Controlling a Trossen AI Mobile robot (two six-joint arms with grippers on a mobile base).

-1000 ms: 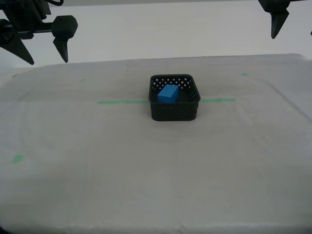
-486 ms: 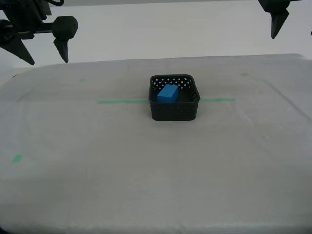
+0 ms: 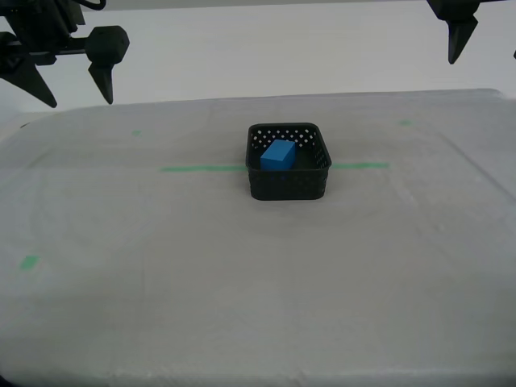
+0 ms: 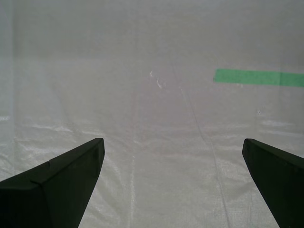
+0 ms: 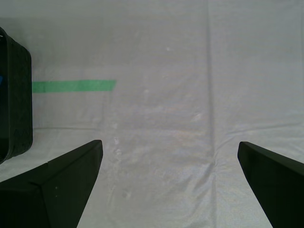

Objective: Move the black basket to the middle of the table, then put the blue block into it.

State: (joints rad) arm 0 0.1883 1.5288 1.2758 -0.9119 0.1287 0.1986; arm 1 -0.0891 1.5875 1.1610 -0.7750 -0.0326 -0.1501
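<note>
The blue block [image 3: 278, 154] sits inside the black basket [image 3: 289, 184], on the green tape line [image 3: 201, 168] mid-table [image 3: 242, 306]. My first gripper [image 5: 168, 183] and my second gripper [image 4: 171, 183] are both wide open, hold nothing, and are well apart from the basket.

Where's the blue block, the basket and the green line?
blue block [image 3: 279, 155], exterior view, front face.
basket [image 3: 289, 185], exterior view, front wall.
green line [image 3: 201, 168], exterior view, stretch on the view's left of the basket.

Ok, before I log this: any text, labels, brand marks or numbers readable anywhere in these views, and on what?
None: no view shows any readable text.
The black basket, blue block and table bear no print.
The green tape line and small green tape marks are plain.
</note>
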